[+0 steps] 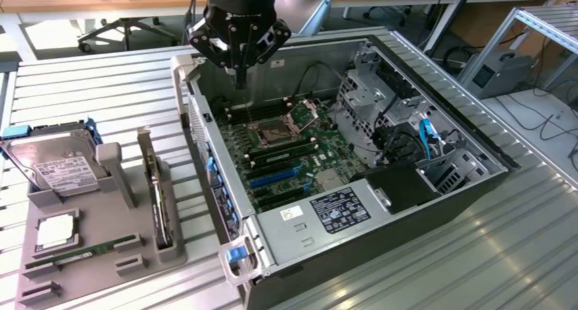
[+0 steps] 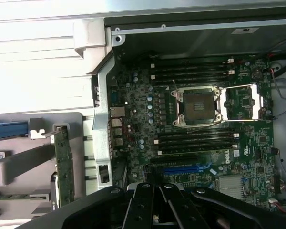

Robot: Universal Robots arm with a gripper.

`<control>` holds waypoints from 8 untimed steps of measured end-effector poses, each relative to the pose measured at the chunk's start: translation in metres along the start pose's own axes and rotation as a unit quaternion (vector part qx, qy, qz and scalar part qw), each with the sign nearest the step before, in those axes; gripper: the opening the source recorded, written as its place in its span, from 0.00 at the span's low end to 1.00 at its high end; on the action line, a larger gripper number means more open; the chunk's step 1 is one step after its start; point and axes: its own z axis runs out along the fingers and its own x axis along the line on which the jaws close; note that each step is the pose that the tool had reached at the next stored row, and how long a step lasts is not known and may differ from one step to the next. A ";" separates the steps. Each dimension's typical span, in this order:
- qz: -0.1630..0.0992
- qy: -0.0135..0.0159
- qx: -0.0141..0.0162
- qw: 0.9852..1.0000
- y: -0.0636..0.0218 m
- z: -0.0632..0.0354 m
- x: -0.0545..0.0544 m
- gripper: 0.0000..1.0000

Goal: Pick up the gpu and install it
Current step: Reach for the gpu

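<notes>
Looking at the exterior view, the gray tray (image 1: 91,269) sits at about eight o'clock. It has little pockets, and some of them hold parts. The silver hard drive (image 1: 56,168) is in the pocket at the tray's eleven o'clock. Below it lies a small square piece (image 1: 56,230) that may be a processor chip, though I can't be sure from here. The thin green RAM stick (image 1: 81,251) lies flat near the tray's six o'clock. The gpu (image 1: 161,208) stands on its edge in a long slot at the tray's three o'clock side, just beside the computer case (image 1: 470,130). Nothing is touching it. The gripper (image 1: 239,76) hangs at twelve o'clock, over the far corner of the case and well apart from the card. Its fingers are pressed together and hold nothing. So I'd say the pick-up step is not done yet. Grabbing that thin card calls for spread fingers lined up over its top edge. Inside the open case, the green motherboard (image 1: 298,154) lies flat with a square socket (image 1: 271,135) in the middle. The blue card slots (image 1: 275,178) at its six o'clock are bare. A silver power box (image 1: 339,212) sits at the case's seven o'clock.
</notes>
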 end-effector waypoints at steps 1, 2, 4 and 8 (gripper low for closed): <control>0.000 0.000 0.000 1.000 0.0000 0.0000 0.000 0.11; 0.000 0.000 0.000 1.000 0.0000 0.0000 0.001 0.11; 0.000 0.000 0.000 1.000 -0.0001 -0.0001 0.001 0.11; 0.000 0.000 0.000 1.000 -0.0002 -0.0001 0.003 0.11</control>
